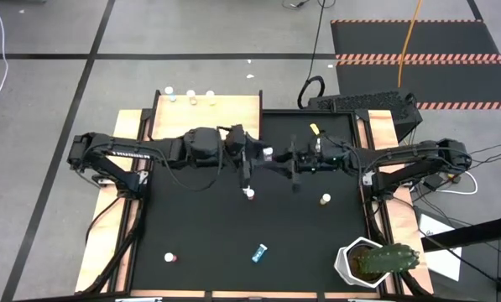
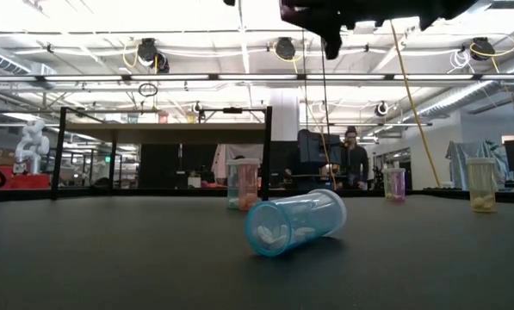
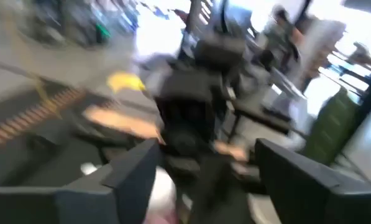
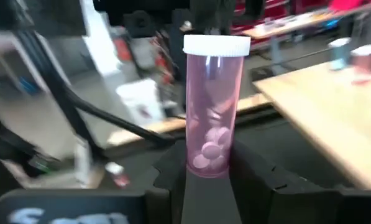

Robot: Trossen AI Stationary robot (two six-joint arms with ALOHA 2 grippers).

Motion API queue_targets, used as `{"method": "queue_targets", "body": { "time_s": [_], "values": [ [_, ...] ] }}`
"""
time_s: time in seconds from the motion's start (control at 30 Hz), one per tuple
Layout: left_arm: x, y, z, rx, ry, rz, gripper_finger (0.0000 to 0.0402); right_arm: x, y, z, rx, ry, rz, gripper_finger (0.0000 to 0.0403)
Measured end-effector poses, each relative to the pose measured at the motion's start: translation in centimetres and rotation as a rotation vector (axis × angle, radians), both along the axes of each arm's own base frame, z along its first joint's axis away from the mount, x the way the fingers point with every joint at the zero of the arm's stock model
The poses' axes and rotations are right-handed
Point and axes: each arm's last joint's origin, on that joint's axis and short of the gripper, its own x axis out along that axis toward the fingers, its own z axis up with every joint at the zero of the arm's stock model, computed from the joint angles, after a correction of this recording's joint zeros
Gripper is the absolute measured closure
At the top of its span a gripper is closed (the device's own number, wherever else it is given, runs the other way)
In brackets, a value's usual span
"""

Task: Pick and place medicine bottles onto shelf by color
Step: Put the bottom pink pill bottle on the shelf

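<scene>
From above, both grippers meet mid-table, looking like a handover. Low down, a blue bottle (image 2: 293,222) lies toppled. Left gripper (image 3: 201,165) spread wide (blurred). Right gripper (image 4: 205,180) clamps the pink bottle (image 4: 214,106) upright, shelf (image 4: 334,112) beyond

Shelf (image 1: 206,106) stands at the table's far left corner, bearing three bottles (image 1: 191,98) along its far edge. On the mat (image 1: 200,243): one bottle (image 1: 249,194) at centre, one (image 1: 326,199) to its right, one (image 1: 171,257) near left, one (image 1: 259,251) lying on its side, front centre. Cactus pot (image 1: 363,262) occupies the near right corner.
</scene>
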Motion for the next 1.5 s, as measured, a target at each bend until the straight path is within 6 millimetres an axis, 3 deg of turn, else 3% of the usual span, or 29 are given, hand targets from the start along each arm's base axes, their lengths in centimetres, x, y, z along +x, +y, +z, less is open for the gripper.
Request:
{"method": "queue_targets", "body": {
  "time_s": [0.2,0.47,0.87,1.1,1.37,1.5],
  "values": [
    [-0.5,1.8,-0.6,0.023,0.093,-0.077,0.0101,-0.5,-0.1,-0.4,-0.245,0.091,-0.031,0.0306],
    [-0.6,2.5,-1.2,0.162,0.149,-0.128,0.0136,-0.5,-0.3,-0.4,-0.423,0.112,-0.06,0.0305],
    [1.5,2.9,-3.6,0.252,0.202,-0.082,0.0174,-0.4,-0.2,-0.6,-0.443,0.117,-0.054,0.0305],
    [1.7,2.9,-3.0,0.252,0.133,-0.07,0.0174,-0.4,-0.2,-0.8,-0.395,0.135,-0.054,0.0305],
    [1.6,3.0,-3.5,0.205,0.193,-0.068,0.0175,-0.4,-0.2,-0.8,-0.369,0.136,-0.057,0.0305],
    [1.6,3.1,-3.4,0.201,0.184,-0.052,0.0194,-0.5,-0.2,-0.9,-0.368,0.145,-0.056,0.0305]
  ]
}}
